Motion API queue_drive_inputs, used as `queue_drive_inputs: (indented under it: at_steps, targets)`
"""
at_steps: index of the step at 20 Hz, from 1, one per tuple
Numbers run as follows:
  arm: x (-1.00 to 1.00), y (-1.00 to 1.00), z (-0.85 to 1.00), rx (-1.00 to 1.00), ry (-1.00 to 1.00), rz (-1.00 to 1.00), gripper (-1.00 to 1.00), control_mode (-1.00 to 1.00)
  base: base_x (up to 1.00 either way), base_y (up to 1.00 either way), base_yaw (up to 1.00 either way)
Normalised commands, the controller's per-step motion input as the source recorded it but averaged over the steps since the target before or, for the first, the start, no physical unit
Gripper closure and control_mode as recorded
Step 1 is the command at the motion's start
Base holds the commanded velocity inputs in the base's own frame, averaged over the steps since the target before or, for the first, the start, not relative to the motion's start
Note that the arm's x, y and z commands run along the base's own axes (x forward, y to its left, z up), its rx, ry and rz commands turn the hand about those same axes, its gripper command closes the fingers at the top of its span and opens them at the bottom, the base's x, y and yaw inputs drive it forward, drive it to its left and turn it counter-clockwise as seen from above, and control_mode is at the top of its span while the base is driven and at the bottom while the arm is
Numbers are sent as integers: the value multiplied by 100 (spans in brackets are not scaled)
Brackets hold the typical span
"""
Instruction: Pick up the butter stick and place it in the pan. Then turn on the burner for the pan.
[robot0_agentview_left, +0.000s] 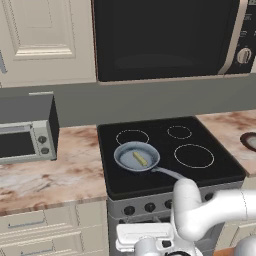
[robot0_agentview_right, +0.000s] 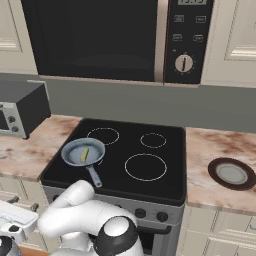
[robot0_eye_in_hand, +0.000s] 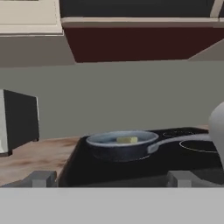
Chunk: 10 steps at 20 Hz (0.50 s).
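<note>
Reaching for the wrong knob is our main worry: the butter stick (robot0_agentview_left: 140, 159) already lies inside the pan (robot0_agentview_left: 136, 156), so we judge the first half done and only the burner left. The pan sits on the near-left ring of the black stovetop (robot0_agentview_left: 210, 172), and the knobs (robot0_agentview_left: 150, 207) run in a row along the stove's front panel, small and close together. Nothing in these views tells us which knob serves which ring, so a wrong pick could light one of the bare rings (robot0_agentview_left: 194, 155). A second risk is the pan's long handle (robot0_agentview_left: 167, 172), which points toward the near edge of the stove, just above that knob row; an arm rising carelessly could nudge it and slide the pan off its ring.

The butter is a small pale-yellow bar, far shorter than the pan is wide, lying flat near the middle of the grey-blue pan.

Our gripper (robot0_eye_in_hand: 109, 179) sits low in front of the stove, jaws spread wide and holding nothing. Farther out, a toaster oven (robot0_agentview_left: 25, 142) stands on the counter to the left and a dark dish (robot0_agentview_right: 232, 173) to the right.
</note>
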Motion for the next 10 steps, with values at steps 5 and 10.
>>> queue_drive_inputs:
  at_steps: [5,10]
  targets:
    - [25,-11,-29,5,0,1,-100,-100,0,0,0]
    - [28,-1,-41,4,0,3,-100,-100,0,0,0]
